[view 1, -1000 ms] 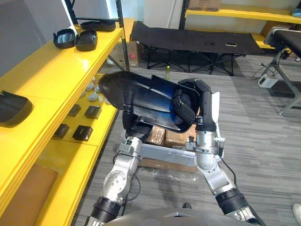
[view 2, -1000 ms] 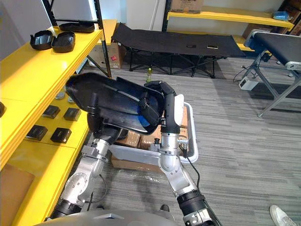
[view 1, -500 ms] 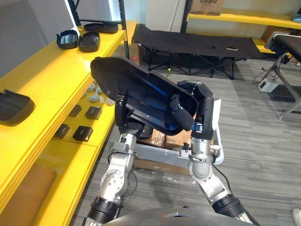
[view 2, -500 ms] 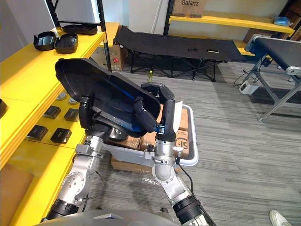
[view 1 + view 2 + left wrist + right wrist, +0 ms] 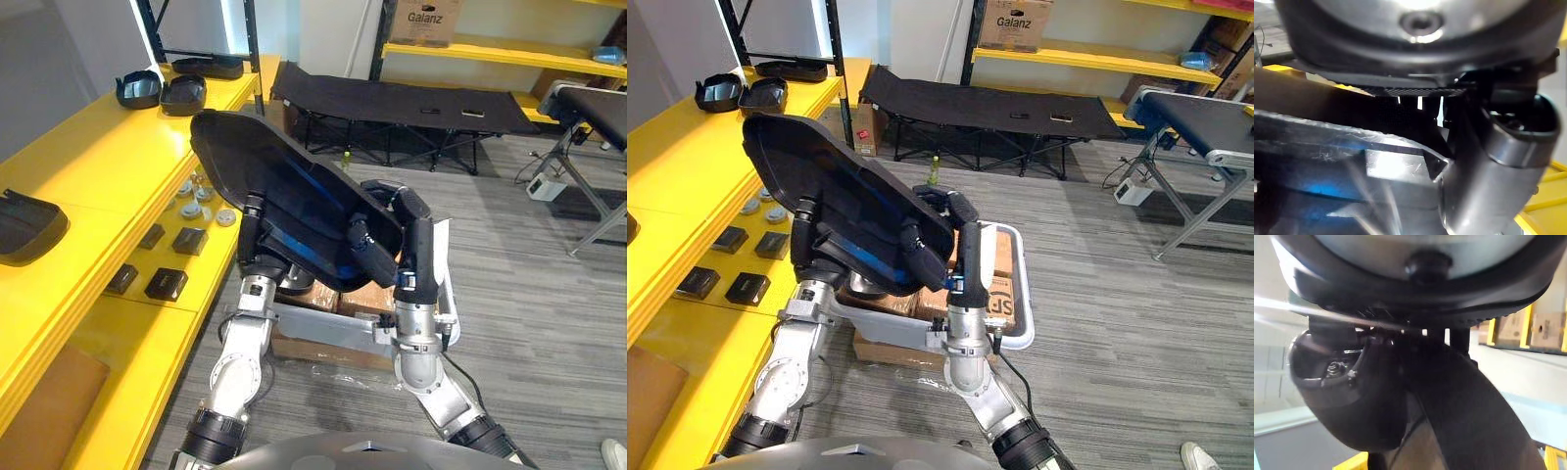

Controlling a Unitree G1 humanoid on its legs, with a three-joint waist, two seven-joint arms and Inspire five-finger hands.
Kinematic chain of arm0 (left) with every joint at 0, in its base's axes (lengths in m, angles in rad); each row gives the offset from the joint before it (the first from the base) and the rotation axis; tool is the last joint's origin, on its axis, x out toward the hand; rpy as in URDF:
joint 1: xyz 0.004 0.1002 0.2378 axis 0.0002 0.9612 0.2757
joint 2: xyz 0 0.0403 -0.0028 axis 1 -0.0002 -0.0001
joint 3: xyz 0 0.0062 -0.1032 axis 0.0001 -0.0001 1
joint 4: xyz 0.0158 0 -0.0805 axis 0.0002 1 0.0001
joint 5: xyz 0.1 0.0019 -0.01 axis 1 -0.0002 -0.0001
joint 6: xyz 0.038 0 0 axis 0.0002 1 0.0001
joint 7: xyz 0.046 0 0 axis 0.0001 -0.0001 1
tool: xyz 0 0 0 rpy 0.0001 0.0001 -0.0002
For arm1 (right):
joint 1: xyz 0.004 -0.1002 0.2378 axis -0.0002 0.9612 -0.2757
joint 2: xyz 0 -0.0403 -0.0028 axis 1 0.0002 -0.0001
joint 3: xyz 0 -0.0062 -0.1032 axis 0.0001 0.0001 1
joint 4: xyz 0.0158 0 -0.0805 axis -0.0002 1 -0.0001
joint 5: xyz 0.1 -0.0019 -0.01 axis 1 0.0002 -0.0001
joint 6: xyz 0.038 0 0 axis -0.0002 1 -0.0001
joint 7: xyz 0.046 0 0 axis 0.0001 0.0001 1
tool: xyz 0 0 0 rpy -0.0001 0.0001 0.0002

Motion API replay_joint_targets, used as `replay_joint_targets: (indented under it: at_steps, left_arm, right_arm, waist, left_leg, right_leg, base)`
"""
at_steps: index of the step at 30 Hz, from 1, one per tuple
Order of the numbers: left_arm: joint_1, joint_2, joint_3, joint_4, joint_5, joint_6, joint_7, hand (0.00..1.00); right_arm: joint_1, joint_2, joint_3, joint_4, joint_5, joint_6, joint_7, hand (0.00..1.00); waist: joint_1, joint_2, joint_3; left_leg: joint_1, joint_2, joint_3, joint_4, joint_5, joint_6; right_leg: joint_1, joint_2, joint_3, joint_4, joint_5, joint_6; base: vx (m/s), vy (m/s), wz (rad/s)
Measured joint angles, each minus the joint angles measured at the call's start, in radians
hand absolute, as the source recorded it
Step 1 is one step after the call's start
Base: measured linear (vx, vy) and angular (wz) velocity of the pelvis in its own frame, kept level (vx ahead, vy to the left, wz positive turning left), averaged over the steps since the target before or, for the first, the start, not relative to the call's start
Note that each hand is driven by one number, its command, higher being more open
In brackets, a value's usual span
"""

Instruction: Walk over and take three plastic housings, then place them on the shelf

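Step in hand: carry-and-place. A large black plastic housing [image 5: 284,186] was held up between both hands, tilted, its far end raised toward the upper deck of the long yellow metal shelf [image 5: 108,166] on the robot's left. It touched no surface.

Left hand [image 5: 257,250]: thumb and fingers clamped on the housing's near edge; the left wrist view showed the thumb pressed against the rim. Right hand [image 5: 409,235]: fingers hooked over the opposite edge, gripping it.

Judgement: not yet placed. The next move calls for letting go with the right hand, swinging the housing left over the deck, levelling it, lowering it onto bare yellow surface, then letting go with the left hand. The part is wide, so it needs room.

Surface: three smaller black housings [image 5: 159,88] sat at the far end of the deck, and another black housing [image 5: 29,223] near the left edge; the stretch between looked free. The lower deck held small black blocks [image 5: 167,284] and round grey caps [image 5: 201,201].

Room: grey plank floor [image 5: 529,294], a white-rimmed cart [image 5: 1024,284] with brown cardboard boxes [image 5: 994,269] beneath the arms, and a black folding cot [image 5: 392,98] beyond.
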State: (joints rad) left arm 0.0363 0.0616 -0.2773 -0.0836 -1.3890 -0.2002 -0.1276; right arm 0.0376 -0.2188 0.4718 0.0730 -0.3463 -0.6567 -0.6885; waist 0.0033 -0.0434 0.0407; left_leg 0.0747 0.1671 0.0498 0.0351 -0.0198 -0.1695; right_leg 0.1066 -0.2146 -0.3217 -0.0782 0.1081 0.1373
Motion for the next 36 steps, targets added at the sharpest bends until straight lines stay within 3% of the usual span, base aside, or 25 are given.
replay_joint_targets:
  at_steps: [5,11,13,19,23,28,31,36]
  left_arm:
    - [0.0,0.007,0.0,-0.017,0.189,-0.049,0.097,0.0]
    - [0.025,-0.004,0.044,-0.128,0.551,-0.06,0.305,0.0]
    - [0.052,-0.028,0.084,-0.17,0.722,-0.07,0.412,0.0]
    - [0.084,-0.067,0.268,-0.184,1.002,-0.162,0.665,0.0]
    - [0.088,-0.075,0.343,-0.205,1.099,-0.206,0.751,0.0]
    - [0.086,-0.085,0.331,-0.276,1.125,-0.26,0.711,0.0]
    - [0.067,-0.082,0.3,-0.28,1.125,-0.299,0.607,0.0]
    - [0.03,-0.052,0.236,-0.284,1.125,-0.303,0.432,0.0]
  right_arm:
    - [0.024,-0.008,0.001,0.007,0.002,0.08,0.004,1.0]
    - [0.025,0.029,-0.024,-0.016,0.019,0.164,0.071,1.0]
    - [0.026,0.041,-0.027,-0.022,0.019,0.207,0.106,1.0]
    - [0.027,0.07,-0.071,-0.048,0.063,0.262,0.124,1.0]
    - [0.028,0.079,-0.097,-0.052,0.131,0.264,0.166,1.0]
    - [0.028,0.083,-0.095,-0.052,0.167,0.264,0.24,1.0]
    - [0.028,0.083,-0.096,-0.052,0.168,0.264,0.281,1.0]
    - [0.025,0.08,-0.095,-0.052,0.176,0.264,0.342,1.0]
  waist:
    - [0.005,0.001,-0.001]
    - [0.012,0.003,-0.001]
    - [0.018,0.003,-0.001]
    - [0.02,0.006,0.0]
    - [0.027,0.007,0.001]
    - [0.02,0.02,0.009]
    - [0.018,0.031,0.013]
    - [0.017,0.033,0.012]
  left_leg:
    - [0.0,0.0,0.0,0.0,-0.001,0.0]
    - [0.002,0.0,0.0,0.0,-0.001,0.0]
    - [0.003,0.0,0.0,0.001,-0.002,0.001]
    - [0.004,0.0,-0.001,0.012,-0.013,0.002]
    - [0.003,0.0,-0.001,0.03,-0.03,0.002]
    - [0.003,0.0,0.0,0.031,-0.032,0.001]
    - [0.003,0.0,0.001,0.031,-0.032,0.002]
    - [0.003,0.0,0.003,0.032,-0.035,0.003]
  right_leg:
    - [0.0,0.0,0.0,0.0,0.003,0.004]
    - [0.002,0.001,0.0,0.0,0.004,0.007]
    - [0.004,0.001,0.0,0.0,0.004,0.007]
    - [0.01,0.002,0.001,0.0,0.004,0.007]
    - [0.017,0.002,0.001,0.0,0.002,0.005]
    - [0.016,0.002,0.001,0.0,0.002,0.004]
    - [0.015,0.002,0.002,0.0,0.002,0.005]
    - [0.014,0.002,0.002,-0.001,0.002,0.005]
  base:
    - [0.0,0.0,0.0]
    - [0.0,0.0,0.0]
    - [0.0,0.0,0.0]
    - [0.0,0.0,0.0]
    - [0.0,0.0,0.0]
    - [0.0,0.0,0.0]
    - [0.0,0.0,0.0]
    - [0.0,0.0,0.0]
